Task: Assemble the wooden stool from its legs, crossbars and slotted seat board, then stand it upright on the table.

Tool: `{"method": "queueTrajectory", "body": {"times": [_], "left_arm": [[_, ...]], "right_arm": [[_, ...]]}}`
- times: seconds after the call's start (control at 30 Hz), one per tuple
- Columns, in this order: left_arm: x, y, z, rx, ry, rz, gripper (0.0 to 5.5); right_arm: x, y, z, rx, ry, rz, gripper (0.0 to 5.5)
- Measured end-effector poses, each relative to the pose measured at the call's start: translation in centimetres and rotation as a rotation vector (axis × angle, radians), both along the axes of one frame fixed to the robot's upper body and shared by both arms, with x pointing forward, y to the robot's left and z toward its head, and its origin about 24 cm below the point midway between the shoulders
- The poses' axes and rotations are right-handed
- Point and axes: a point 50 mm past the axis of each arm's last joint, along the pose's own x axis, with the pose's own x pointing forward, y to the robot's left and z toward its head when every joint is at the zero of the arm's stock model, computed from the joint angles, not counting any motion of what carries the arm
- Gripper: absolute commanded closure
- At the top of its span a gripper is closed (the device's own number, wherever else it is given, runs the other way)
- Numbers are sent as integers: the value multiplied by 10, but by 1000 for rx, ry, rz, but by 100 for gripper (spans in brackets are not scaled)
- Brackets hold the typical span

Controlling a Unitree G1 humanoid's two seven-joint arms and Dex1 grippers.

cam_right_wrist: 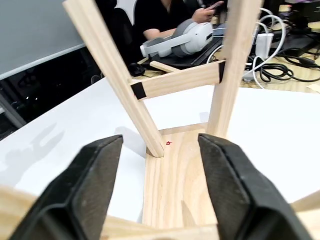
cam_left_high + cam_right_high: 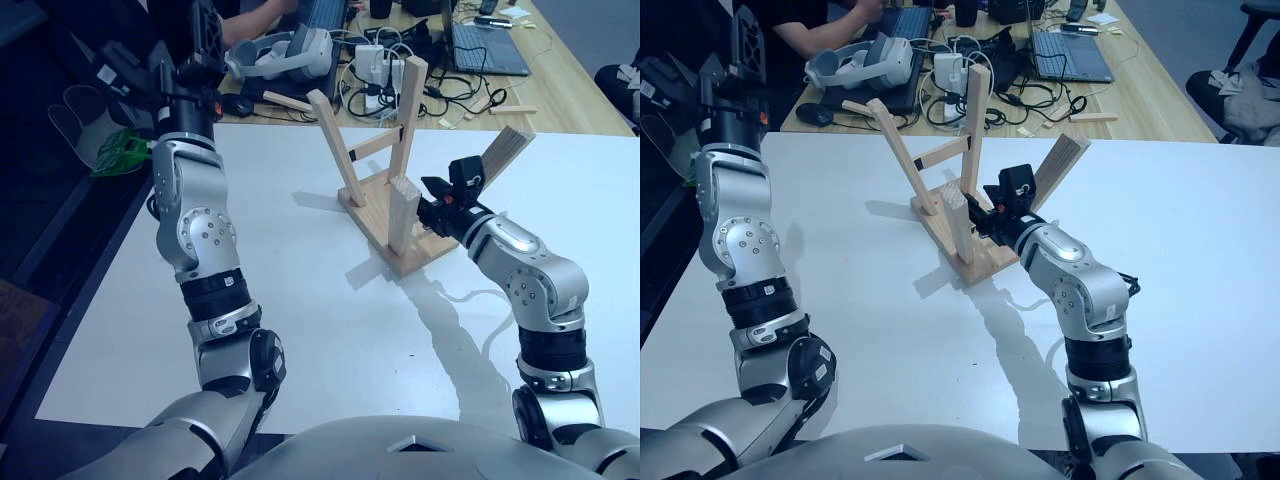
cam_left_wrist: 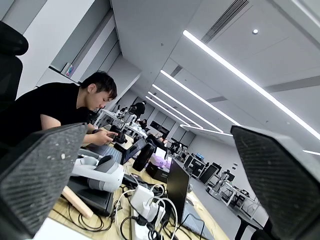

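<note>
Currently, we find the stool [image 2: 402, 150] part-built and inverted. The seat board [image 2: 428, 252] lies flat on the white table [image 2: 300, 330] and legs rise from it, joined in 2 pairs by crossbars.

We judge the assembly light and rigid. The leg joints look only pressed in, so a pull high on a leg [image 2: 338, 150] could lever it out of its slot. We therefore advise taking hold at the seat board's edge, or low on a leg close to the board, never at a leg tip. The wood looks smooth and may slip between hard fingers.

The right gripper [image 2: 432, 205] sits well above the seat board's right edge, with its jaws spread and holding nothing. It faces one joined pair of legs across the board, and a short leg [image 2: 403, 215] stands just beside it. The left gripper [image 2: 203, 40] hangs high, well to the left of the seat board, jaws apart and empty.
</note>
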Motion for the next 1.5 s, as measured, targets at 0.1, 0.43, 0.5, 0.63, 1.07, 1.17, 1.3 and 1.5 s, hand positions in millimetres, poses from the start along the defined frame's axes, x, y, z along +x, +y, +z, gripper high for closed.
{"method": "queueTrajectory", "body": {"times": [0.1, 0.43, 0.5, 0.63, 1.07, 1.17, 1.3, 1.5], "left_arm": [[1, 1, -3, -11, 18, 9, 14], [6, -19, -13, 77, 46, -107, 14], [5, -19, -22, 109, 68, -133, 14], [8, 8, -51, 111, 173, -16, 14], [11, 0, -78, 127, 229, -10, 14], [12, -9, -83, 114, 242, -31, 14], [11, -7, -88, 118, 249, -20, 14], [10, -5, -94, 129, 264, -25, 14]], "right_arm": [[6, 1, -2, 48, 25, -36, 382], [-3, 24, 60, 245, -380, 96, 471], [-8, 32, 69, 256, -419, 150, 471], [-26, 54, 90, 184, -532, 421, 471], [-52, 104, 79, -16, -473, 1047, 471], [-50, 104, 60, -124, -416, 1059, 471], [-33, 93, 48, -362, -448, 887, 471], [-31, 54, 40, -485, -429, 665, 471]]}}
